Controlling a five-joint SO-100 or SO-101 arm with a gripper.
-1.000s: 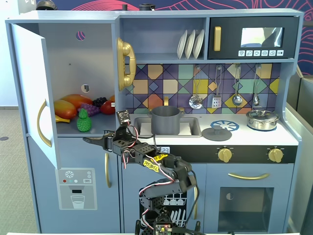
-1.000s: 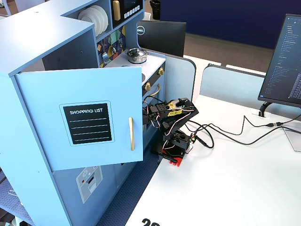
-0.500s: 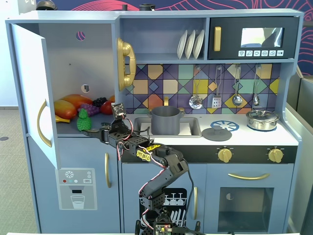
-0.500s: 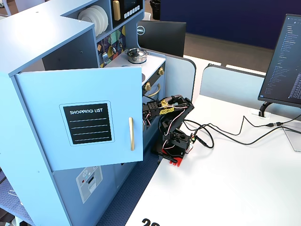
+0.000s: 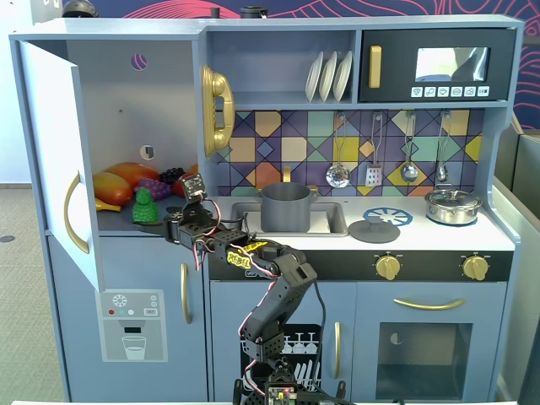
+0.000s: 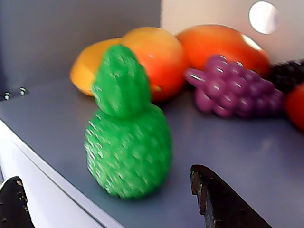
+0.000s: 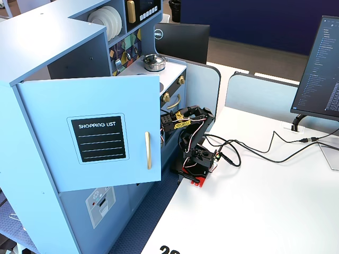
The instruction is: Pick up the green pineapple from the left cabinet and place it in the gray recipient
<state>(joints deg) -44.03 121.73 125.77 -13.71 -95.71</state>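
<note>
The green pineapple (image 5: pixel 144 207) stands upright near the front edge of the shelf in the left cabinet (image 5: pixel 118 110), whose door (image 5: pixel 59 169) is swung open. My gripper (image 5: pixel 172 226) is open at the shelf's front edge, just right of the pineapple. In the wrist view the pineapple (image 6: pixel 128 142) sits close ahead, between my two dark fingertips (image 6: pixel 202 183), touching neither; the gripper (image 6: pixel 104 174) is empty. The gray recipient (image 5: pixel 285 207) stands in the sink, right of the arm. In another fixed view the cabinet door (image 7: pixel 90 137) hides the shelf and my gripper.
Behind the pineapple lie orange-yellow mangoes (image 6: pixel 156 57) and a purple grape bunch (image 6: pixel 232 90). A gold telephone (image 5: pixel 217 110) hangs on the cabinet's right wall. A flat gray lid (image 5: pixel 375 226) and a silver lidded pot (image 5: pixel 453 205) sit on the counter.
</note>
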